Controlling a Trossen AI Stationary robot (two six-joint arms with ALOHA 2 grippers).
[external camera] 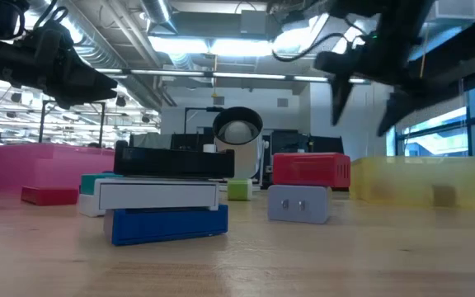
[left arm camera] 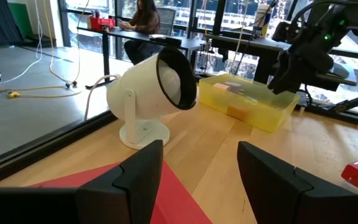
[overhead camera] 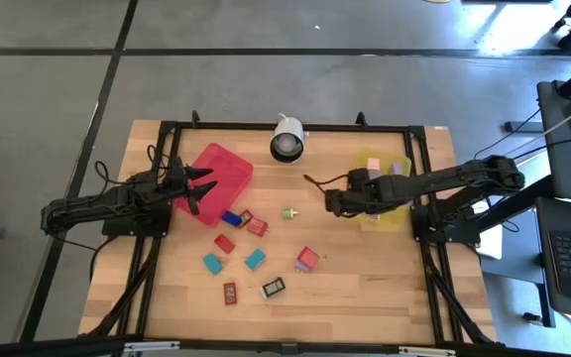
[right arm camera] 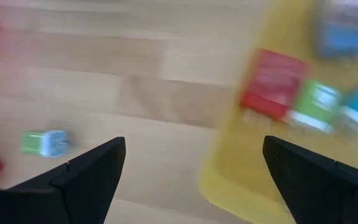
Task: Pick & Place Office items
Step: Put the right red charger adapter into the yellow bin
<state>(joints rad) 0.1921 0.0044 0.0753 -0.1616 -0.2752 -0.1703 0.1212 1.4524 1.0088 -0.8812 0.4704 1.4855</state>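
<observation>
While the wooden bench carries everything in front of me, the two dark arms reach in from either side. The red tray sits toward the left, and the left claw hangs over its near edge with its fingers parted around nothing. Across from it the yellow tray lies at the right, already holding several office items, among them a red piece, a green one and a blue one. The right claw hovers just beside that tray's inner edge, above bare wood, spread wide and released with nothing between its fingers. A white dome-shaped lamp stands at the far middle of the bench, between the trays. The remaining office items are scattered on the wood in the middle and nearer part: a small green block alone near the centre, a blue piece and a red one just beside the red tray, another red, two teal blocks, a red-topped lilac block, a red piece nearest the front and the black, white-labelled one beside it.
</observation>
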